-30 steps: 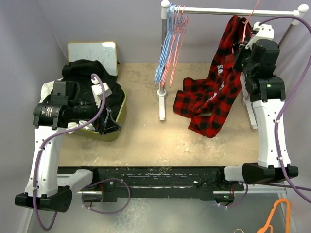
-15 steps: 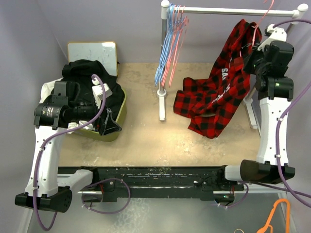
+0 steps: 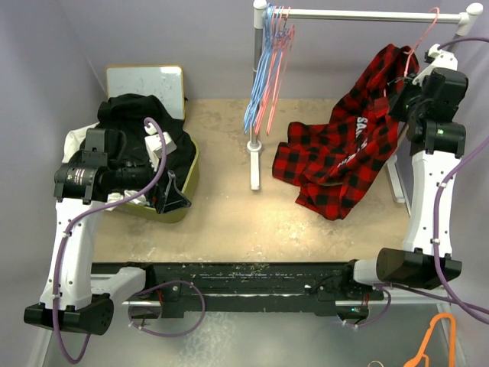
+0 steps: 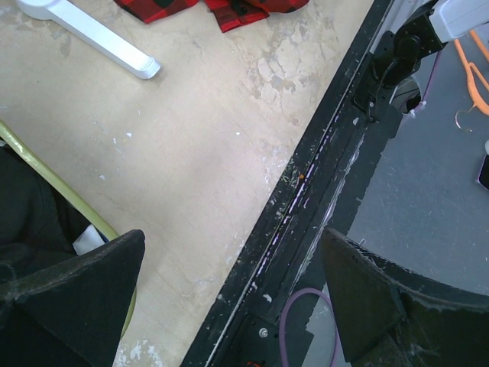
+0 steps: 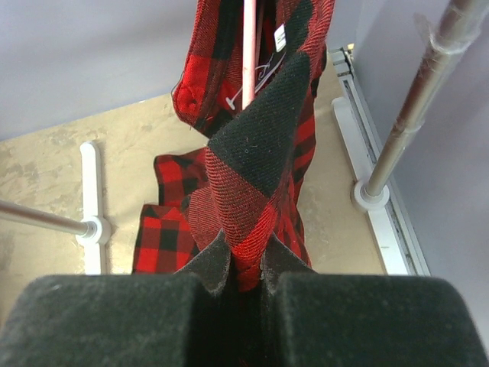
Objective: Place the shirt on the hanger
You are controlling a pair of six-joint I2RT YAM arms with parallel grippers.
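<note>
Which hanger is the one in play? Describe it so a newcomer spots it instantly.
Find the clothes rail across the back. At its right end, one thin pink hanger pokes out of the red-and-black shirt. The other hangers bunch bare at the left end.

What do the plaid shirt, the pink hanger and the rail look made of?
Shirt: soft woven cloth, probably flannel; matte fuzzy nap, hangs in limp folds. Hanger: thin smooth pink rod, coated wire or plastic; too slim to tell which. Rail: metal tube, judging by its glossy silver sheen.
</note>
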